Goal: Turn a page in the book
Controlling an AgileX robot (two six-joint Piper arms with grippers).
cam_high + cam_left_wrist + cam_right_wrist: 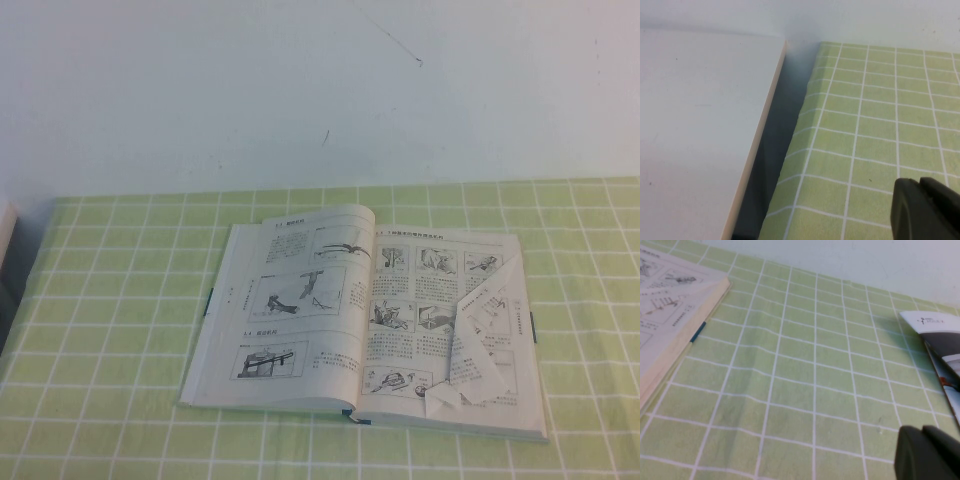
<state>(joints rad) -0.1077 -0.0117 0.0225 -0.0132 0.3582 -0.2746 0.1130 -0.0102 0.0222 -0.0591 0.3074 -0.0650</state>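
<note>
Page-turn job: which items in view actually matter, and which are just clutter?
Job:
book, lying open on the table
page, crumpled on the book's right half
left gripper, off to the left over the cloth
right gripper, over the cloth right of the book

Lying about:
green checked tablecloth
white board past the table's left edge
magazine at far right

Only a dark corner of the left hand (925, 210) shows at its picture's edge. The right hand (927, 455) is cut off too. The book (365, 320) has print too small to read.
</note>
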